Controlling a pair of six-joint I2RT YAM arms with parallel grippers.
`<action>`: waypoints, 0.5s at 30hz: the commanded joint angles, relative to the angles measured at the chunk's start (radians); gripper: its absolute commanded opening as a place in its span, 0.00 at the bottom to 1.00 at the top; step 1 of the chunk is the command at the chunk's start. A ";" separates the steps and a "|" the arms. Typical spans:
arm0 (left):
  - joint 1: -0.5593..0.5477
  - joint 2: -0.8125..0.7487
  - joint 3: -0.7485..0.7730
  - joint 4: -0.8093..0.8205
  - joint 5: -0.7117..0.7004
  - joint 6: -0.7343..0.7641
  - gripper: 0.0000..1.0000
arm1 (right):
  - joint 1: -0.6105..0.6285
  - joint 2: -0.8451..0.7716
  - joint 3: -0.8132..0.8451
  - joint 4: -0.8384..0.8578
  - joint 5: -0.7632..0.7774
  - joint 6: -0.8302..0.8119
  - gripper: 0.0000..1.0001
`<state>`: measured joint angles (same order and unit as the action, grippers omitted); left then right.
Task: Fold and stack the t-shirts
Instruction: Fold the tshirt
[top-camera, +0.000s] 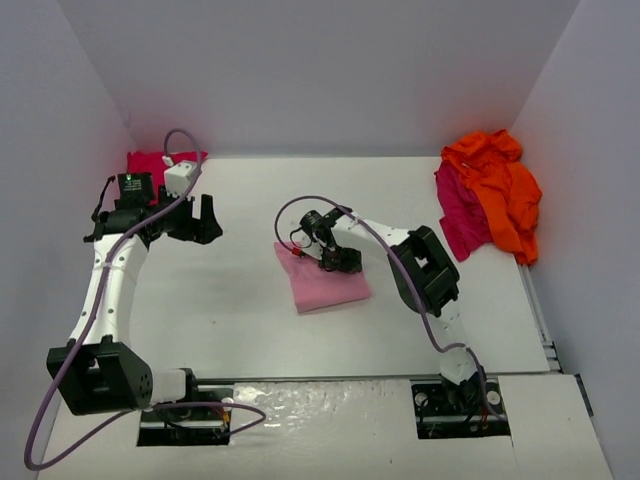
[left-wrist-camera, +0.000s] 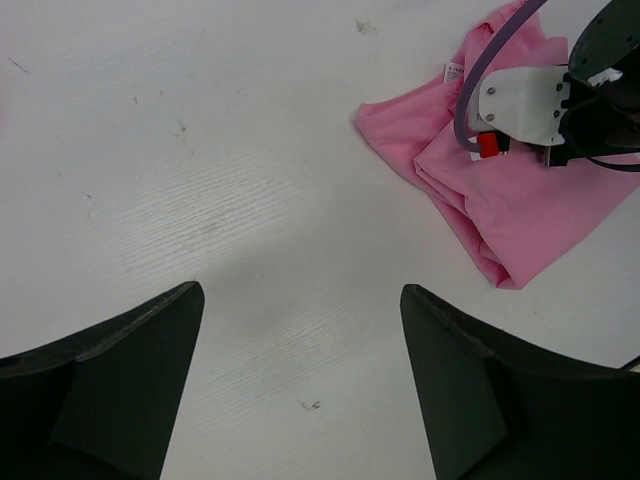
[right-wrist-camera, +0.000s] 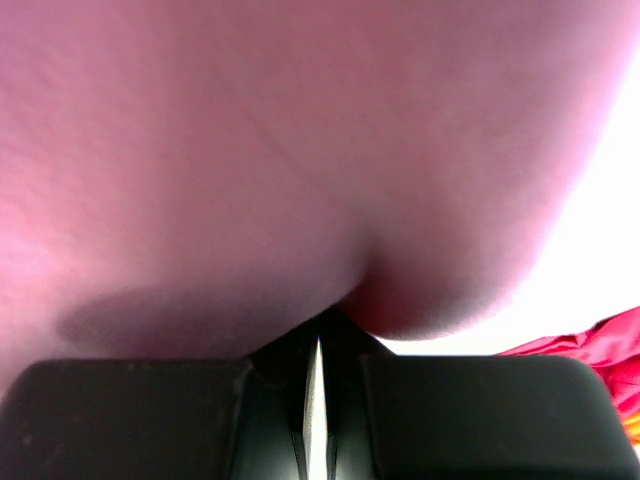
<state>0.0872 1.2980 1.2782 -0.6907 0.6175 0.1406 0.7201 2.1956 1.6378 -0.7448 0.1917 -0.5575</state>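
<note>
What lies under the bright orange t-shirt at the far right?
A dark crimson cotton t-shirt shows at the left, under the crumpled bright orange cotton t-shirt; its rest is covered.

One pink t-shirt (top-camera: 325, 285), one red t-shirt (top-camera: 146, 163), one orange t-shirt (top-camera: 500, 185), one crimson t-shirt (top-camera: 460, 215): four in all.

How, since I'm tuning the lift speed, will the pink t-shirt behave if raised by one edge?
Probably floppy: the pink t-shirt lies in soft folds and puckers at the shut right gripper. Likely light, as its layered edges look thin. It would probably drape and unfold rather than hold shape.
</note>
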 joint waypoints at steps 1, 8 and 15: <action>0.008 0.023 -0.006 0.071 0.060 -0.031 0.77 | 0.030 -0.029 -0.039 0.050 -0.033 0.011 0.00; 0.006 0.079 -0.024 0.097 0.081 -0.065 0.77 | 0.082 -0.006 0.010 0.052 -0.136 0.015 0.00; 0.000 0.154 -0.034 0.105 0.158 -0.090 0.80 | 0.117 -0.011 0.025 0.050 -0.163 0.024 0.00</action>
<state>0.0872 1.4278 1.2270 -0.6386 0.6893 0.0786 0.8101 2.1929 1.6444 -0.7116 0.1537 -0.5548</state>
